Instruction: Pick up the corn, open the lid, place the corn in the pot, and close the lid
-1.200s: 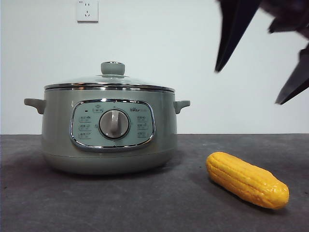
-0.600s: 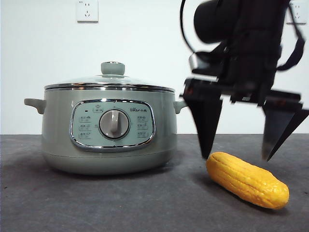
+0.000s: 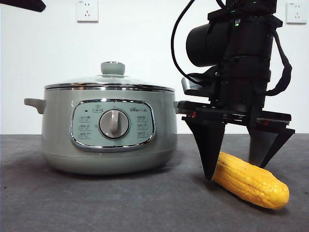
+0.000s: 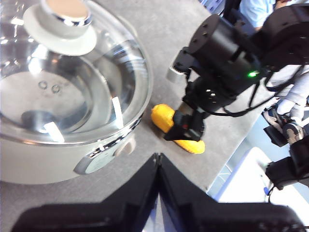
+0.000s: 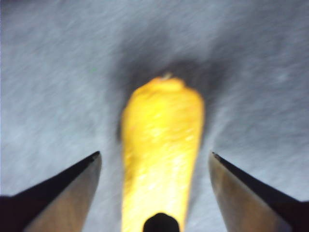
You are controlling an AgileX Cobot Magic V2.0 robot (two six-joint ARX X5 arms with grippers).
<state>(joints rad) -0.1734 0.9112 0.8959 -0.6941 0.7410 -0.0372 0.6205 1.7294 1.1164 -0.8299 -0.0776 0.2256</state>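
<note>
The corn [image 3: 252, 183] lies on the dark table to the right of the pot [image 3: 58, 130]. The glass lid [image 3: 111, 83] sits shut on the pot, its green knob [image 3: 112, 68] on top. My right gripper [image 3: 235, 171] is open and low over the corn's near-pot end, one jaw on each side, not touching it. The right wrist view shows the corn [image 5: 161, 125] between the spread jaws of the right gripper [image 5: 154, 154]. My left gripper [image 4: 158, 157] is shut on nothing and hangs above the pot's side [image 4: 48, 164], beside the lid [image 4: 72, 92]. The corn [image 4: 163, 118] shows there too.
Only a black tip [image 3: 21, 5] of the left arm shows at the front view's top left. Wall sockets [image 3: 87, 10] hang behind. The grey table [image 3: 120, 203] ends close past the corn, with a white surface [image 4: 246, 183] beyond its edge.
The right arm has come down from the upper right; its open jaws have dropped from just above the corn to straddle it near the table. Corn, pot and lid have not moved.
</note>
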